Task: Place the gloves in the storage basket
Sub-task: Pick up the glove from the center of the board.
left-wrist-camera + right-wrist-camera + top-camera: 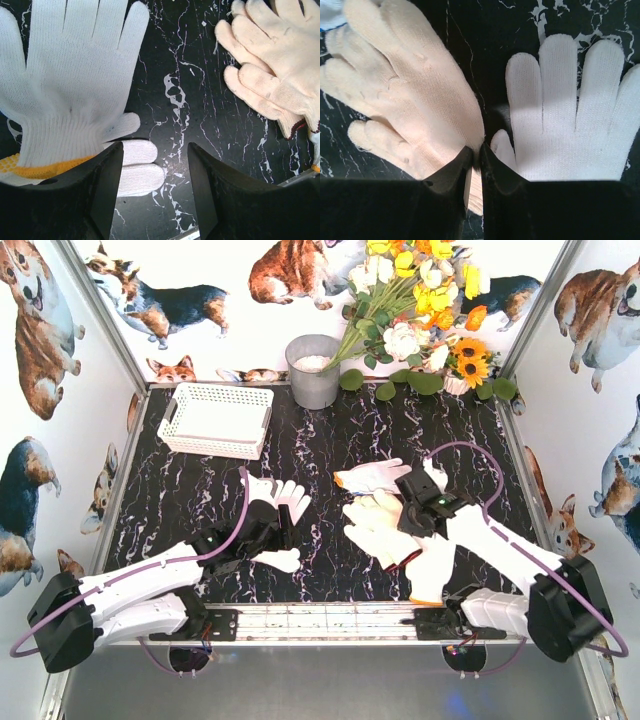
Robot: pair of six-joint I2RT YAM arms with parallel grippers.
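Left pincer (155, 147) half open over white glove (75, 90), right pincer (476, 149) nipped shut on cream glove (420, 90), bucket (313, 375) beside basket (210, 445)

Storage basket (215, 420): shallow, rectangular, white plastic with lattice sides, upright; ahead and a little to the left of the left gripper (155, 147).
White glove (75, 85): knit, orange cuff, flat, fingers spread and pointing away; just ahead-left of that gripper, lying over a yellow-dotted glove (142, 172) whose fingers reach under the jaw gap.
Cream gloves (415, 100): overlapped, left of the right gripper (476, 149), one edge pinched in its jaws.
Plain white glove (570, 115): flat, just right of it.
Orange-cuffed glove (432, 575): behind the right gripper, partly hidden.
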